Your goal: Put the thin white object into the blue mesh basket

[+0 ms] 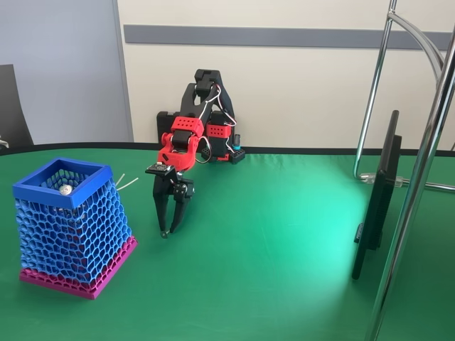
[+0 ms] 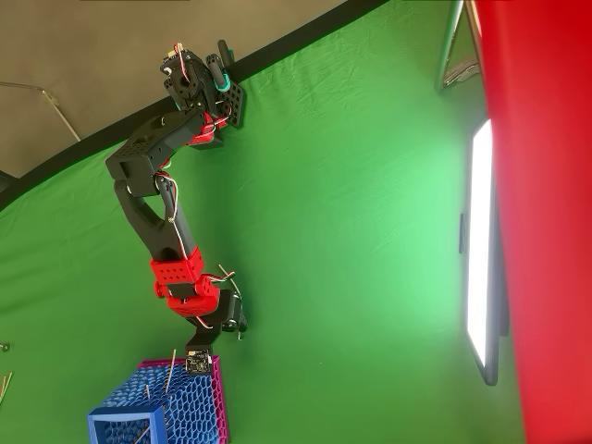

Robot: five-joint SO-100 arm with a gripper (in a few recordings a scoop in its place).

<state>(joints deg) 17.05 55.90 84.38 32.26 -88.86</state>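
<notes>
Two black fingers of the gripper [image 1: 168, 229] point down at a slant at the green table [image 1: 284, 234], tips close together with a narrow gap; something small and dark sits at the tips, possibly the disc end of the thin white object, but I cannot tell if they grasp it. The blue mesh basket [image 1: 71, 226] stands just left of the gripper in the fixed view, with thin white sticks [image 1: 125, 182] behind its rim. Open cloth stretches right toward the screen [image 1: 377, 199].
</notes>
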